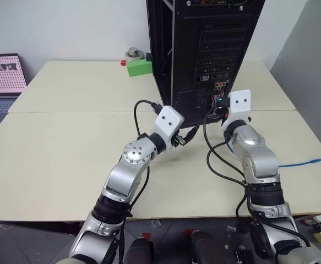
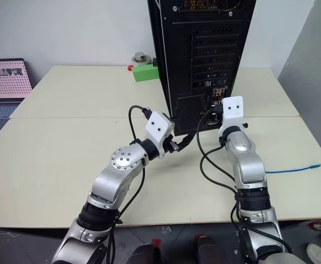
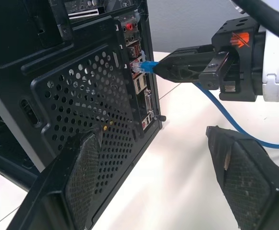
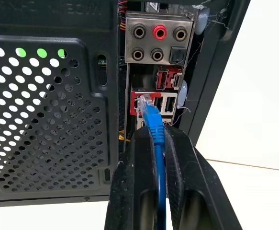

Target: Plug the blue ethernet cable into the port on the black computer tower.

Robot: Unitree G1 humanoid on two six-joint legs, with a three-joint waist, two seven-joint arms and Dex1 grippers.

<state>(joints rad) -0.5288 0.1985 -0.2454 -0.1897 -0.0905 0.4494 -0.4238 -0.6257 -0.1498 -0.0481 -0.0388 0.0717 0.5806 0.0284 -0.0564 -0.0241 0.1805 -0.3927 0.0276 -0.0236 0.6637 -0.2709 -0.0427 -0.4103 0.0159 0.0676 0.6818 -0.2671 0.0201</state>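
We stand the tall black metal computer tower (image 1: 204,49) with its perforated rear panel facing us, so its sockets are reachable. Our right gripper (image 4: 154,143) is clenched on the thin bright-blue ethernet cable (image 4: 156,132) just behind its clear plug, keeping the tip stiff and aimed. The plug sits at the mouth of the small metal-rimmed port (image 4: 142,102) on the tower's rear panel; we judge it not yet fully seated. Our left gripper (image 3: 153,177) hangs released, fingers wide apart, beside the tower's rear, holding nothing.
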